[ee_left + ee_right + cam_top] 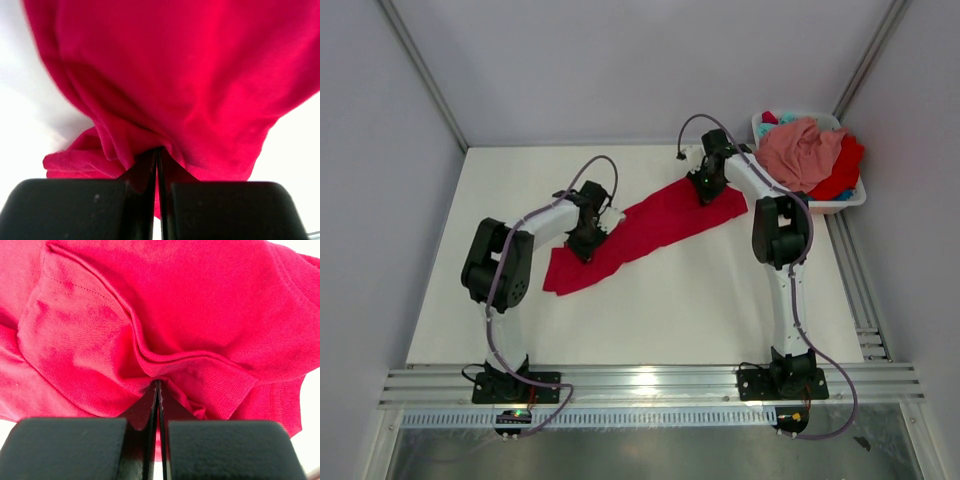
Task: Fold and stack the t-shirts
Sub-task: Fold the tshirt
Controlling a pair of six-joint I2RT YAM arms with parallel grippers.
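Left gripper (157,152) and right gripper (157,386) clamp the red t-shirt (658,224); basket (842,207) shows only overhead.

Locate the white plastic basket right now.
In the top external view, the white plastic basket sits at the table's far right corner, beyond the right arm, holding a salmon pink shirt.

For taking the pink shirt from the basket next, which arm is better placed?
Right, probably. The right tool is nearer the white basket at the far right; the left tool is much farther. Both are shut on the red t-shirt.
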